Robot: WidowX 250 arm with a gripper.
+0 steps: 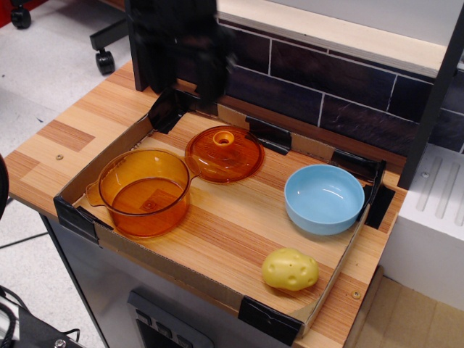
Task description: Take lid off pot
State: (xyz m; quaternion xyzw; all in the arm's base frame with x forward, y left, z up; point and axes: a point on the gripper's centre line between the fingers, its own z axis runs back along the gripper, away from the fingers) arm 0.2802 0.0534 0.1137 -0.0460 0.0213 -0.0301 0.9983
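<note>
The amber-orange lid [223, 154] lies flat on the tray floor, knob up, just right of and behind the pot [145, 191]. The pot stands uncovered at the tray's front left, and its rim almost touches the lid. My gripper [183, 81] is a motion-blurred dark shape high above the tray's back left corner, behind and left of the lid. Its jaws look spread apart with nothing between them. It touches neither lid nor pot.
A light-blue bowl [323, 197] sits at the tray's right. A yellow potato-like toy [290, 269] lies at the front right. A low cardboard tray wall [190, 278] with black corner clips rings the area. A dark tiled wall [341, 101] rises behind.
</note>
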